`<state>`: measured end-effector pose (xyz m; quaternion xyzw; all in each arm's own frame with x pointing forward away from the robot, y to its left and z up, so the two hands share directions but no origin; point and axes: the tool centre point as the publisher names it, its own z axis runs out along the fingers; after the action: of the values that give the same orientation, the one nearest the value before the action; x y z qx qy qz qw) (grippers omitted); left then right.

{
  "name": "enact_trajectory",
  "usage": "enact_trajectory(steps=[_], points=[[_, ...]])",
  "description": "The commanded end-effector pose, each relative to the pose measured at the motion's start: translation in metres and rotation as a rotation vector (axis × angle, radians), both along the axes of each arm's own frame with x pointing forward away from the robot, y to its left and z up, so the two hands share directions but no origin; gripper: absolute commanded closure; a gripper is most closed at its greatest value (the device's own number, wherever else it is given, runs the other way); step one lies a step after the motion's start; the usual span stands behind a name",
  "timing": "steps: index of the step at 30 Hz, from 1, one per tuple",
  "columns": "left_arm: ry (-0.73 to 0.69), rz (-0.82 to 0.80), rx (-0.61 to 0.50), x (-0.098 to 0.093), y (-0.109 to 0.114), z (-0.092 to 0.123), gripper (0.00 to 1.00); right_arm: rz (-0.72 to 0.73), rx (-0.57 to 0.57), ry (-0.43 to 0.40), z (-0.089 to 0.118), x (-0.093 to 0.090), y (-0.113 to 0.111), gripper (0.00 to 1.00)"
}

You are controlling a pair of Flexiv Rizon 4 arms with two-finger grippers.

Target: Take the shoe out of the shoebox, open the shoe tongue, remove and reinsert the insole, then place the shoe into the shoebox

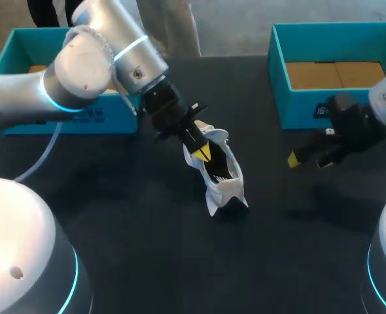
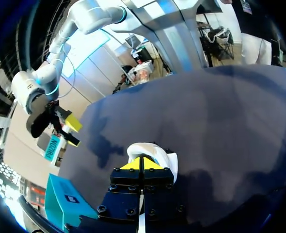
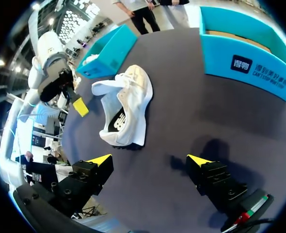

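left gripper (image 1: 201, 152) first: its yellow tips are pressed together, no gap at all, right at the mouth of the white shoe (image 1: 224, 180). whether any fabric is pinched between them, cannot tell. the shoe lies mid-table (image 1: 147, 229), outside both boxes. one teal shoebox (image 1: 311, 101) sits at 1 o'clock from it and a second teal box (image 1: 69, 121) at 10 o'clock.

over at 3 o'clock from the shoe, well apart, the right gripper (image 1: 309, 160) hangs above the table with fingers spread and nothing between them.

left wrist view now: the left gripper (image 2: 142, 163) shows its closed tips as one yellow wedge, the shoe (image 2: 155, 151) just ahead and touching the tips. that tight seam is hidden from overhead. the right gripper (image 2: 71, 131) shows far off, jaws parted.

the right wrist view gives what the others don't. the right gripper (image 3: 150, 160) is wide open over bare table, and the shoe (image 3: 128, 102) ahead sits upright on its sole with a white flap pulled out toward the left arm. the teal shoebox (image 3: 245, 65) stands beside it.
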<state>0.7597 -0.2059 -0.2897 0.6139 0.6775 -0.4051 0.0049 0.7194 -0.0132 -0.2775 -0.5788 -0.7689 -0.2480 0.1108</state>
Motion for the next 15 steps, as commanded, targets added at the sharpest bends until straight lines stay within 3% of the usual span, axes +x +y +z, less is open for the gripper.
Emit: enact_trajectory(steps=[1,15], points=[[-0.009,-0.071,0.102,0.008,-0.003,-0.001,1.0,0.001,0.008,-0.008,0.015,-0.005,-0.018,0.0],[-0.045,-0.1,0.176,0.021,0.002,-0.018,1.0,0.042,-0.013,-0.071,0.051,-0.002,-0.052,0.0]])
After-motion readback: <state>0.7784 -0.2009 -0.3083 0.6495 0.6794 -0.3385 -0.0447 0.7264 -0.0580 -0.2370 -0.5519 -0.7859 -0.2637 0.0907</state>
